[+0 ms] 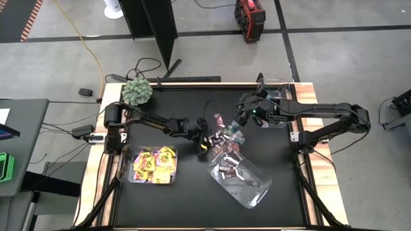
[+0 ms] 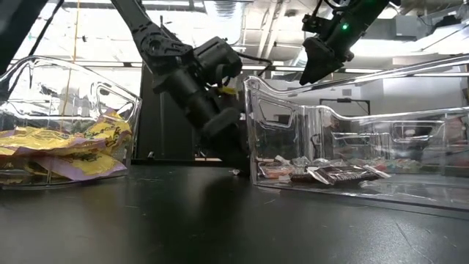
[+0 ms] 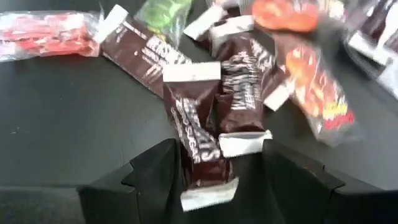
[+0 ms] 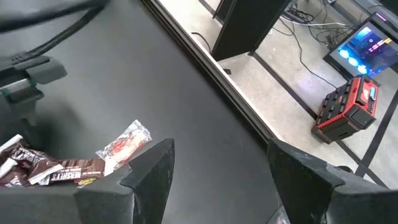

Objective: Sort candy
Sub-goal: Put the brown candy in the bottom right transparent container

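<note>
The left claw [image 3: 214, 168] stands open, straddling a glossy dark brown mini bar [image 3: 198, 134] in the loose candy pile [image 1: 221, 136] at mid-surface [image 1: 186, 205]. The right claw [image 4: 217, 165], also open, hovers empty above. The high and low views show crinkled yellow packets [image 2: 62, 147] inside a clear rigid bin [image 2: 73, 88].
</note>
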You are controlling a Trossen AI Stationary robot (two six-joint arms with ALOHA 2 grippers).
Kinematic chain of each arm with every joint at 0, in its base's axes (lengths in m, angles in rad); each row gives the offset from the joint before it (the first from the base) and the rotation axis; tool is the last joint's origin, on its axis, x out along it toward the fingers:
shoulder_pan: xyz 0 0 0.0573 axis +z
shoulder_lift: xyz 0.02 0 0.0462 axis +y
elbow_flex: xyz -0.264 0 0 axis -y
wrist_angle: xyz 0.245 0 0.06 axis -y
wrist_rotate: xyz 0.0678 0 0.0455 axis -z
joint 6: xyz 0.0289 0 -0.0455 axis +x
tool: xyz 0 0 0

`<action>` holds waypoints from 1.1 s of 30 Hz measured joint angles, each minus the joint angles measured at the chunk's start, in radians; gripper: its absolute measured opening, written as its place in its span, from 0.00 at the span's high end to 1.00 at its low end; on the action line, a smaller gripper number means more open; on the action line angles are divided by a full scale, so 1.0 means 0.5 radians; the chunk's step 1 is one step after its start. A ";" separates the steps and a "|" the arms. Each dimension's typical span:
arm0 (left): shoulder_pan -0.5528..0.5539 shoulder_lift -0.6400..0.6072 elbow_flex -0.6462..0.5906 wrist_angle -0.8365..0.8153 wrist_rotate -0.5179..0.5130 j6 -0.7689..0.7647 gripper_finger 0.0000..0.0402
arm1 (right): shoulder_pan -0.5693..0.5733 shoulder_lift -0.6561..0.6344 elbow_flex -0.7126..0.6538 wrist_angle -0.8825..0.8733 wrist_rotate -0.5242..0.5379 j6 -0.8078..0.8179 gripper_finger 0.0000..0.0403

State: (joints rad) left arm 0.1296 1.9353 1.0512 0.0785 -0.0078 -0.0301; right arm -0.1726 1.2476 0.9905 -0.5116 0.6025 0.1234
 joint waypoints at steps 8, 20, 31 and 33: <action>-0.001 0.052 0.005 0.042 -0.075 -0.036 0.57 | -0.014 0.000 0.000 0.003 -0.001 -0.001 0.32; -0.008 0.048 0.004 0.095 -0.116 0.011 0.99 | -0.027 0.000 0.000 0.000 -0.001 0.000 0.32; -0.023 -0.315 -0.002 0.087 -0.218 0.145 1.00 | -0.023 0.000 0.000 -0.006 0.000 -0.001 0.32; -0.040 -0.400 -0.003 0.100 -0.250 0.207 1.00 | -0.023 0.000 0.000 -0.007 0.000 -0.001 0.32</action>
State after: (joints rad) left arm 0.1096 1.7355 1.0496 0.1284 -0.1329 0.0736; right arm -0.1841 1.2476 0.9905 -0.5150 0.6023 0.1230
